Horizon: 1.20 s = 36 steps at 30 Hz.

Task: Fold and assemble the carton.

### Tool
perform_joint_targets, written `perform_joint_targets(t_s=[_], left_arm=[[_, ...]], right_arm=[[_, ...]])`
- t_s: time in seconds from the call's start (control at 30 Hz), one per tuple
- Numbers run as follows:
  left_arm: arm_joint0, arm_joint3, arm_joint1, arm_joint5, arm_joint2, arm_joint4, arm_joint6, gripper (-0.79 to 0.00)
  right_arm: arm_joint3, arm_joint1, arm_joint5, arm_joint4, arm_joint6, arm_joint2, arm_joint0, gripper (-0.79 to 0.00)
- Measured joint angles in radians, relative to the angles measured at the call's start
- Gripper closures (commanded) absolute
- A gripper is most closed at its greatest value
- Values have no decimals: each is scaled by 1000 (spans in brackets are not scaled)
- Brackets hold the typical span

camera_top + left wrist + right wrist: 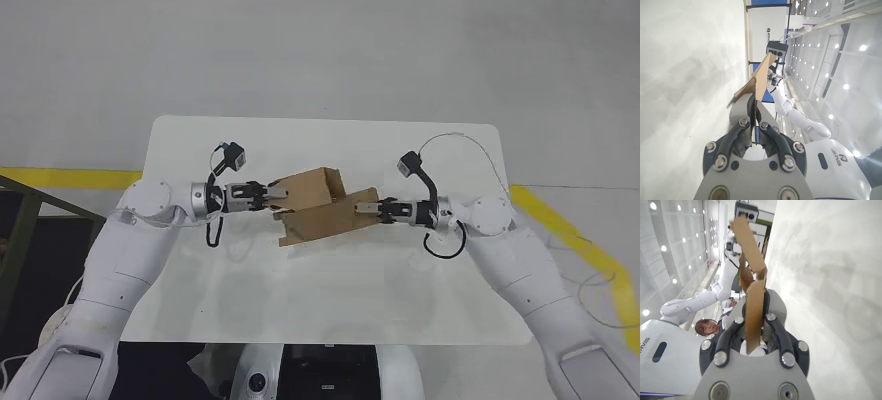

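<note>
One table [330,300]: white and wide, with round corners. Both arms come in over it from the two sides and meet near the middle.
Carton [312,208]: brown cardboard, only partly folded. It is over the middle of the table, a bit toward the far side, right between the two grippers. One part stands up in a boxy shape on the left gripper's side. A long flat piece runs out toward the right gripper. I cannot tell if it touches the table top. In the left wrist view the carton [762,79] shows as a thin edge going away from the camera. In the right wrist view the carton [747,245] bends at a crease partway along.
Left gripper [272,193]: clamped tight on the carton's left end. Up close, the left gripper [753,106] has its two dark pads [750,106] pressed on both sides of a thin cardboard sheet.
Right gripper [364,208]: opening, letting go of the carton's right end. Up close, the right gripper [755,298] has a brown flap loose between its fingers [775,308]. The flap runs back past them toward the wrist.
</note>
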Motion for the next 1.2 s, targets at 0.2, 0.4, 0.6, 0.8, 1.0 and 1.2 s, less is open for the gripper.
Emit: perform_joint_targets(t_s=[0.2,0.4,0.6,0.8,1.0,1.2], left_arm=[[10,-10,3,-27,-11,-21,-25,0],[20,-22,4,-51,-11,-18,-39,0],[29,-31,4,-77,-11,-38,-57,0],[35,-39,4,-112,-11,-61,-87,0],[38,-47,3,-133,-1,-70,-107,0],[34,-47,2,-136,8,-69,-108,0]], right_arm=[[14,9,-57,-72,-140,54,-21,-785],[-75,10,-150,-25,-97,72,-48,-785],[-94,-7,-155,91,26,30,-35,-785],[-64,-36,-166,195,95,-28,-10,-785],[-54,-54,-159,242,100,-71,10,-785],[-45,-67,-154,263,105,-103,28,-785]])
